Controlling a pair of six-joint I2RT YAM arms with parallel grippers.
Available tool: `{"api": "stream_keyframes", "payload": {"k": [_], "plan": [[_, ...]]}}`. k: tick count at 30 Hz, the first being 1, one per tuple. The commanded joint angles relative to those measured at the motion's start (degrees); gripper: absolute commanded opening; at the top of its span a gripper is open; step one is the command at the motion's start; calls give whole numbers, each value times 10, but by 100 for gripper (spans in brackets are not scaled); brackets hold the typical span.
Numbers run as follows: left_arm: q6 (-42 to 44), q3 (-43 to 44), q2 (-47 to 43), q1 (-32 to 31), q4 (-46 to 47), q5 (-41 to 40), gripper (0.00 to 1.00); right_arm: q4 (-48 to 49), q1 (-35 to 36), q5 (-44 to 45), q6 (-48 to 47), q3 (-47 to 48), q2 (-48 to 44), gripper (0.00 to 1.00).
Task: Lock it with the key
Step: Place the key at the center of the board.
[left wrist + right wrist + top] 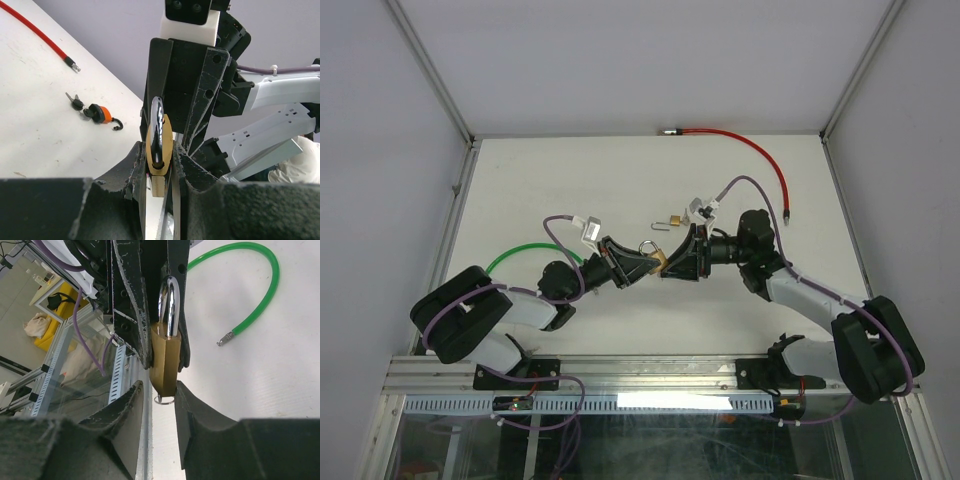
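White table (620,180), walled on three sides. Left arm (470,310) and right arm (820,300) both reach inward and meet nose to nose above mid-table. Red cable (760,150) lies curved along the far right part of the table, and a green cable (260,305) loops near the left arm. Left tool (160,155): fingers clamped on the body of a brass padlock (164,357), held clear of the table between the two wrists. Its steel shackle (170,305) points toward the left wrist. Right tool (159,387): fingers stand narrowly apart on either side of the padlock's keyhole end. A small key ring (165,400) shows in the gap; cannot tell whether the fingers press on anything. Small orange padlock (102,114), shackle swung open, lies on the table beyond the tools, with keys (76,102) just beside it.
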Motion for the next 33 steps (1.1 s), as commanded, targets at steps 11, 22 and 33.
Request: {"api": "stream_keyframes", "payload": {"k": [11,22,33], "plan": [[20,12,-1,-6,168,-31,0,21,18,-2,-6,20,19,19],[78,2,-26,-7,174,-75,0,-6,18,-32,-8,45,33,0],[85,-6,-51,-5,174,-86,0,12,4,-10,25,40,13,47]]}}
